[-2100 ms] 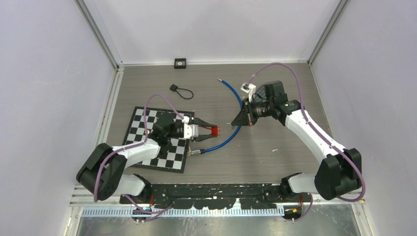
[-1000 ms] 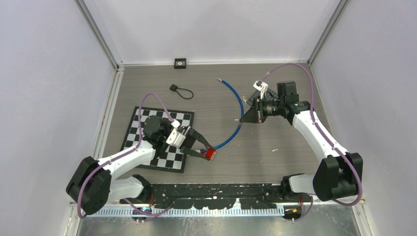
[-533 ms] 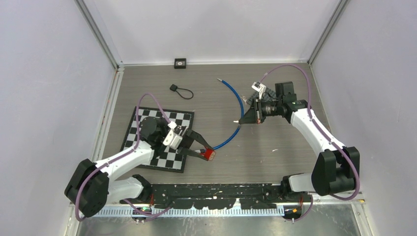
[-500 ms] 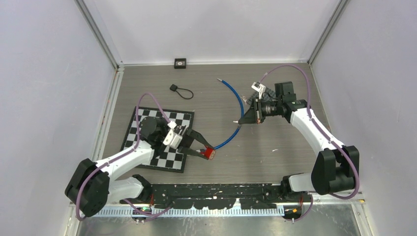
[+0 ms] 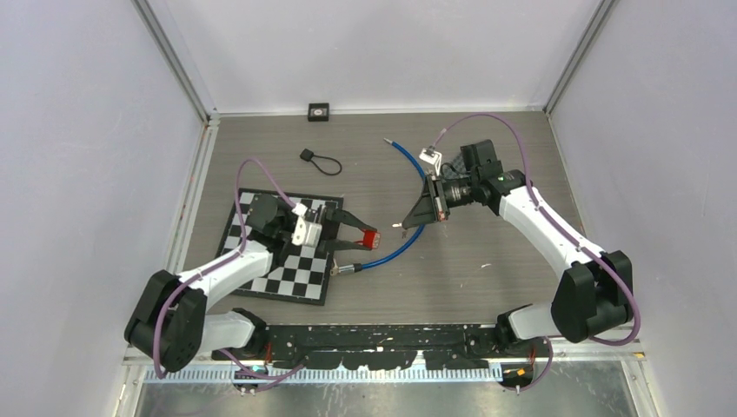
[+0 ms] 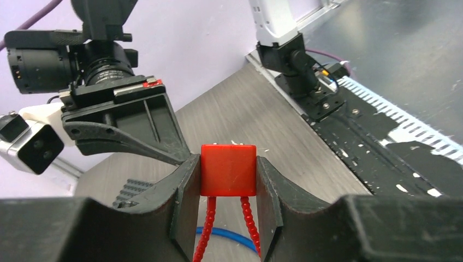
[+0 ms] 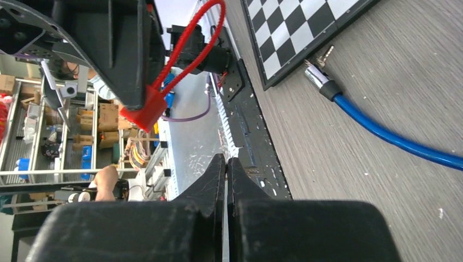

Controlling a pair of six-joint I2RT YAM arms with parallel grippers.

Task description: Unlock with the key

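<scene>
A: Looking over the desk (image 5: 487, 287), what are you seeing?
B: A chessboard (image 5: 304, 282) and a blue cable (image 7: 393, 141) are lying there. The left hand (image 5: 368, 237) is clamping the red lock (image 6: 228, 170) beside the board. The right hand (image 7: 225, 159) is pinching the small key (image 5: 400, 226), facing the lock nearby.

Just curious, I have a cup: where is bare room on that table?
Bare wood: in front of the blue cable, right of the checkerboard; also the back right corner. Crowded where the left gripper and right gripper meet.
</scene>
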